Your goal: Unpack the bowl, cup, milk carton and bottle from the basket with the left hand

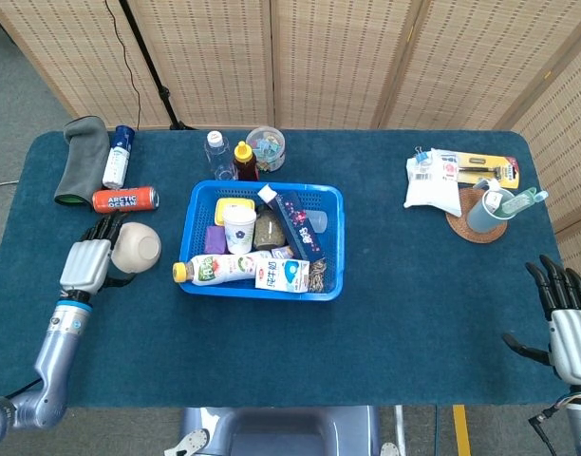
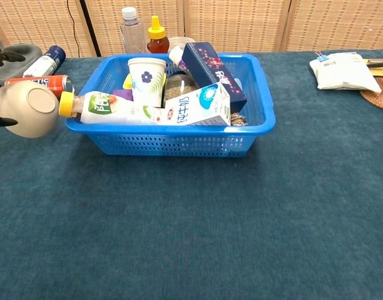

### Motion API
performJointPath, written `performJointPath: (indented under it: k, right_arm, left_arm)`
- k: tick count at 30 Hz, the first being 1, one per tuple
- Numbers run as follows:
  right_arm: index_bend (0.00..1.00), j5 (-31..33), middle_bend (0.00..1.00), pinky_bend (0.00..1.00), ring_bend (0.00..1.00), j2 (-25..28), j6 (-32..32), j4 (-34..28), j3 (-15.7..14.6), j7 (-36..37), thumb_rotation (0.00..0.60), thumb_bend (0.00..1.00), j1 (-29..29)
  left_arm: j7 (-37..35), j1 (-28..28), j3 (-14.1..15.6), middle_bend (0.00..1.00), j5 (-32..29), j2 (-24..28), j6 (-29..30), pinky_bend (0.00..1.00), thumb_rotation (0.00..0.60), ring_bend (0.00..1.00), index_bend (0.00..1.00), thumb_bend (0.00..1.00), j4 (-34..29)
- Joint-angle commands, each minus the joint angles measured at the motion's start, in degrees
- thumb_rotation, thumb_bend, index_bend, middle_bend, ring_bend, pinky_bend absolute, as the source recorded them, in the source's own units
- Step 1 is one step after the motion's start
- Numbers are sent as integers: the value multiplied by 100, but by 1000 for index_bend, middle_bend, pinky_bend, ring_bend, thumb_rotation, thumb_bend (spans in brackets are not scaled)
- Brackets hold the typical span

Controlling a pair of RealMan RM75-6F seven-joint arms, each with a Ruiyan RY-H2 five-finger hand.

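Woven screens stand behind a blue-covered table (image 1: 414, 285). The left hand (image 1: 87, 265) still holds the cream bowl (image 1: 137, 247), tipped on its side, just left of the blue basket (image 1: 333, 242). Inside the basket sit the paper cup (image 1: 240, 228), the milk carton (image 1: 283, 275) and the yellow-capped bottle (image 1: 215, 270), lying down. The right hand (image 1: 568, 328) hovers at the table's near right corner, fingers spread and empty.
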Motion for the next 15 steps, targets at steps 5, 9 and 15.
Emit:
performJointPath:
  k: [5,9,15]
  right_arm:
    - [0,-19,0,0,0,12,-15,0,-13,33,600,0,7]
    - [0,-43,0,0,0,25,12,-15,-18,44,600,0,-2]
    - [0,-55,0,0,0,27,24,-21,-22,48,600,0,-4]
  left_arm:
    - [-242,42,-4,0,454,265,78,107,600,0,0,131,-393]
    - [-384,-13,-99,0,931,487,259,101,600,0,0,131,-738]
    - [13,-248,-342,0,1060,780,225,101,600,0,0,131,-1381]
